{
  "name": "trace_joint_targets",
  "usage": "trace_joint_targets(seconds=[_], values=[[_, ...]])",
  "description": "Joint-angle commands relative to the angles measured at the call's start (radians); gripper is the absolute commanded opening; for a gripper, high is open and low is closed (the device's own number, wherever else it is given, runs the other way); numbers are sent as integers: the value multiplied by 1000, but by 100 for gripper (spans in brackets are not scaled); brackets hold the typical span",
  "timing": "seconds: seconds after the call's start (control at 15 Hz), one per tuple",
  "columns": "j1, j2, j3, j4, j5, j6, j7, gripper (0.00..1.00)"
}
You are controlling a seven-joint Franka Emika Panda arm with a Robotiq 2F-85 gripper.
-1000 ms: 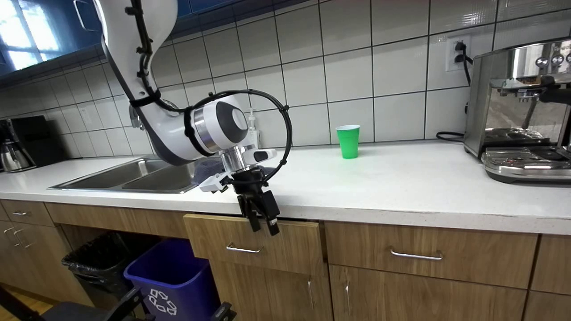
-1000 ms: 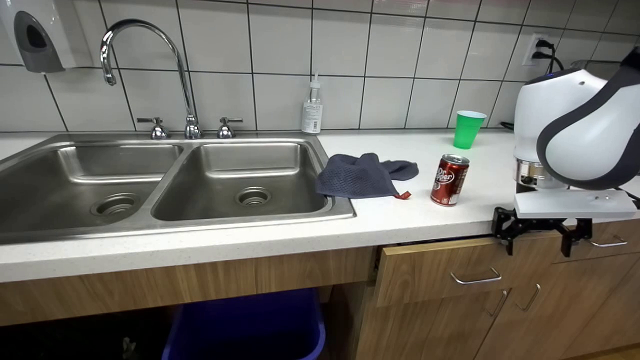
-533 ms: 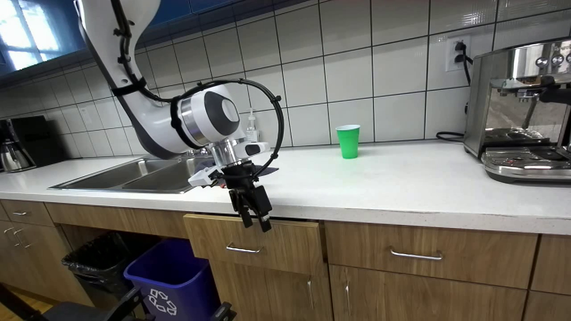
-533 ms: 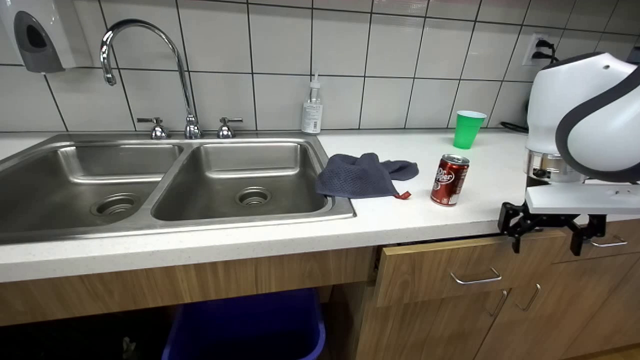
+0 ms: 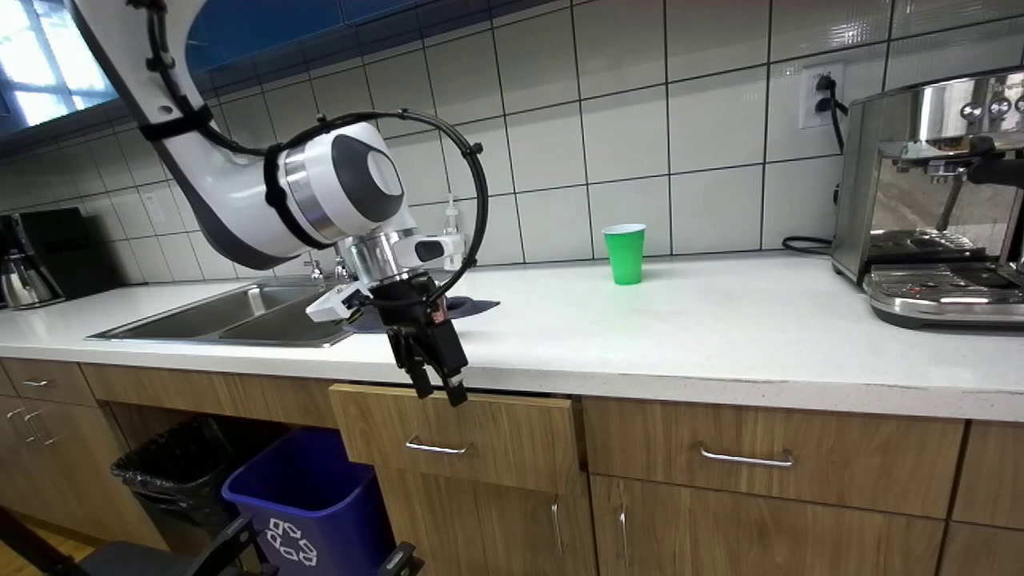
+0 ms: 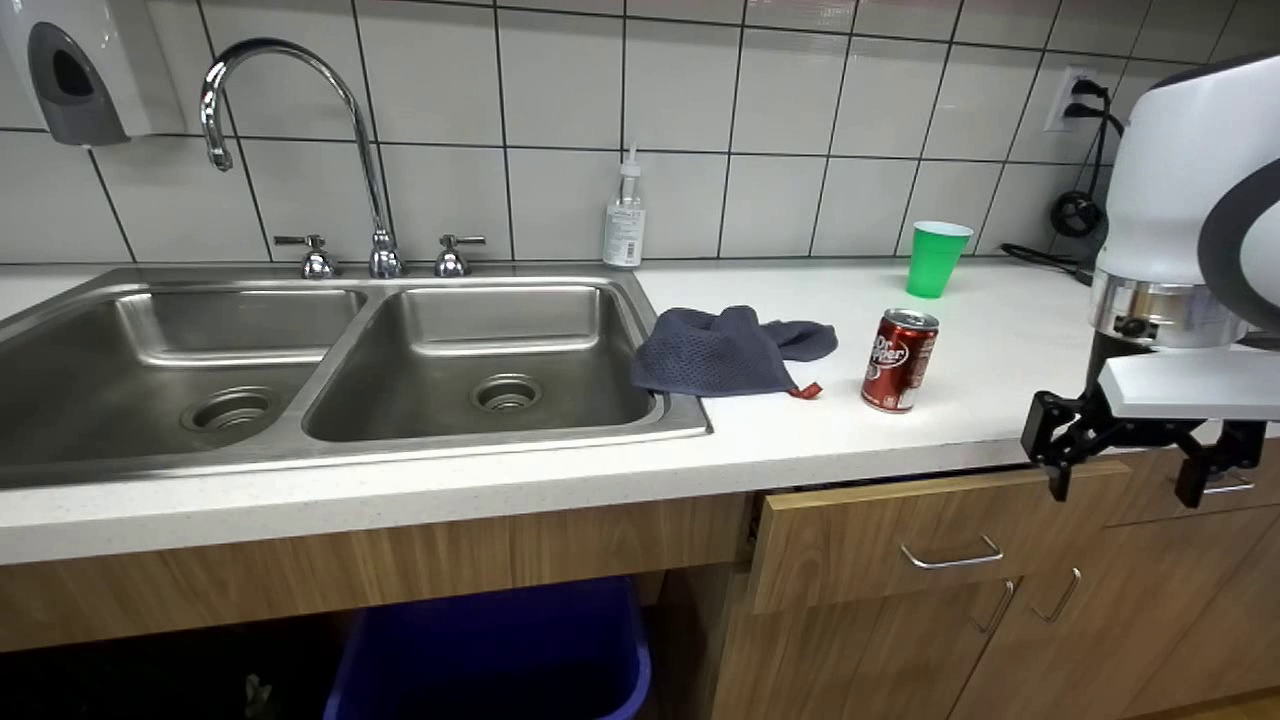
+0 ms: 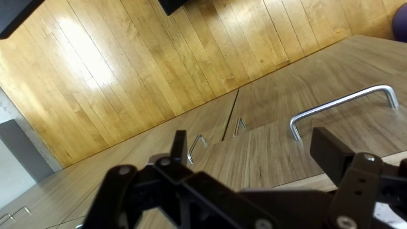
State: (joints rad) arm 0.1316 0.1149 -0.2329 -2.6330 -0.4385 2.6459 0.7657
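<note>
My gripper (image 5: 440, 396) hangs fingers-down just off the counter's front edge, above a wooden drawer (image 5: 512, 448) that is pulled slightly out. Its jaws stand wide apart with nothing between them, as the wrist view shows, where the drawer's metal handle (image 7: 340, 105) lies beyond one of the fingers (image 7: 332, 152). No contact with drawer or handle is visible. A red Dr Pepper can (image 6: 900, 360) stands upright on the counter, mostly hidden behind the gripper in an exterior view. To its left is a crumpled dark cloth (image 6: 720, 350); behind it stands a green cup (image 6: 938, 260).
A double steel sink (image 6: 680, 425) is set in the white counter (image 5: 720, 336), with a soap bottle (image 6: 625, 225) behind. An espresso machine (image 5: 928, 208) occupies the far right. Below are a blue recycling bin (image 5: 320, 512) and a black-lined bin (image 5: 184, 472). A neighbouring drawer (image 5: 848, 440) is closed.
The arm has moved left and slightly up in an exterior view, and rightward in another, taking the gripper up and away from the pulled-out drawer's handle. The jaws stayed wide. Can, cloth, cup and drawer are unmoved.
</note>
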Motion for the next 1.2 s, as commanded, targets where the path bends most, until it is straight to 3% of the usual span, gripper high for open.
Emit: trace_joint_targets(seconds=[0.0,0.53,0.6,1.13], values=[[-37,-111,39,-62,-53,-20,49,100],[-106,-262,148,-114,-54,-35,54,100],[-119,-183,153,-78,-20,-1,15,100],[-135,-228,177,-100,-15,-9,12,100]])
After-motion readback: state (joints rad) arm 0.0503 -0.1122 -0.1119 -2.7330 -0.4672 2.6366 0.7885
